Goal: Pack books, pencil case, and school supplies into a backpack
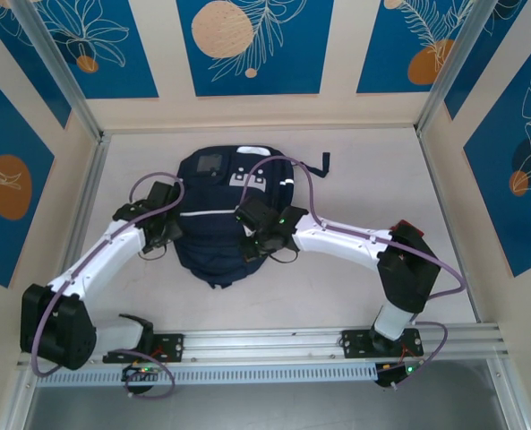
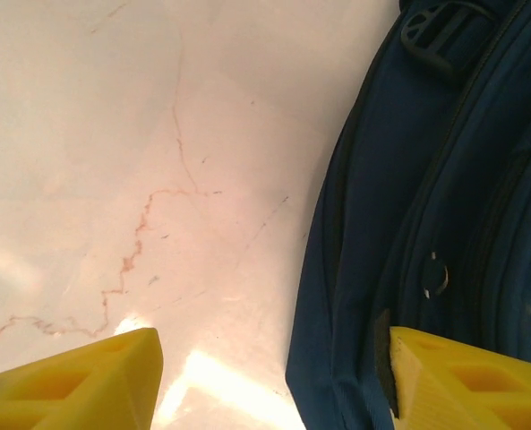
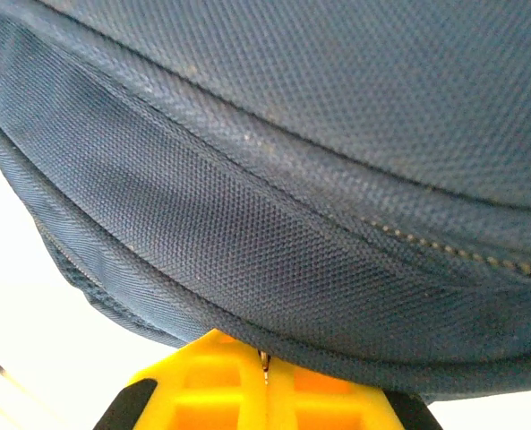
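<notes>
My bench (image 1: 363, 179), pale and veined with thin red cracks (image 2: 142, 224), sits boxed in by cream walls (image 1: 337, 54) hung with blue panels (image 1: 283, 72) (white leaves, orange discs), aluminium posts (image 1: 59, 67) at the corners

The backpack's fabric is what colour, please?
The backpack is dark navy, clearest in the right wrist view.

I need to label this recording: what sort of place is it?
Probably a robot test cell, not a home: two arms bolted to a rail, aluminium posts, and printed blue panels around the table.
</notes>
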Robot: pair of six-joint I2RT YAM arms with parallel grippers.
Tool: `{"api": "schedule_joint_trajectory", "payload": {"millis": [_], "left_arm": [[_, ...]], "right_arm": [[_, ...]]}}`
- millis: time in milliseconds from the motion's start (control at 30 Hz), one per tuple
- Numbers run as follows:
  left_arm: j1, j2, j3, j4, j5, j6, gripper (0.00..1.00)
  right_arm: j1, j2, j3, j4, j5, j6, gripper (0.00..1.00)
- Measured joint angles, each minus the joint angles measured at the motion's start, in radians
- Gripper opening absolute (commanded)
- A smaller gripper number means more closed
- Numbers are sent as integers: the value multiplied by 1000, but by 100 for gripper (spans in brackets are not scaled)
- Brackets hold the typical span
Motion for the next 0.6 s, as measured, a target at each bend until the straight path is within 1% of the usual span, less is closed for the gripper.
{"api": "schedule_joint_trajectory", "payload": {"millis": [67, 133, 300, 467, 600], "left_arm": [[0, -43, -3, -5, 9, -5, 64], [0, -96, -15, 5, 42, -16, 61], [0, -235, -101, 104, 198, -104, 56], [-14, -243, -161, 206, 321, -211, 50], [-51, -238, -228, 290, 381, -295, 47]], "right_arm": [[0, 3, 8, 0, -6, 0, 0], [0, 3, 11, -1, -10, 0, 0], [0, 5, 18, -7, -15, 1, 0], [0, 14, 28, -11, -17, 7, 0], [0, 14, 28, -11, -17, 8, 0]]}}
